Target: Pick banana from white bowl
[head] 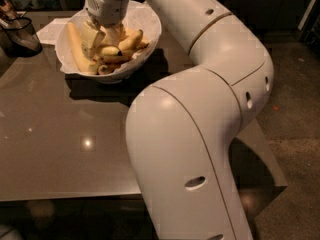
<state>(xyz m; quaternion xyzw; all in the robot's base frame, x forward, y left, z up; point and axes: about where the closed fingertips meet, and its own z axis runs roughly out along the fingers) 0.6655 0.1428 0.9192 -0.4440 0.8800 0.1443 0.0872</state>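
The white bowl (pixel 142 51), lined with crinkled white paper, stands at the far side of the table. It holds several yellow bananas (pixel 122 43), one long banana (pixel 76 48) lying along its left wall. My gripper (pixel 102 38) reaches down into the bowl from above, its pale fingers (pixel 90 39) among the bananas at the middle of the pile. My large white arm fills the middle and right of the view but leaves the bowl's right rim in view.
A dark mesh basket (pixel 21 34) stands at the table's far left. A white paper (pixel 52 30) lies behind the bowl. The glossy grey table (pixel 65 139) ends at a front edge near the bottom; floor lies to the right.
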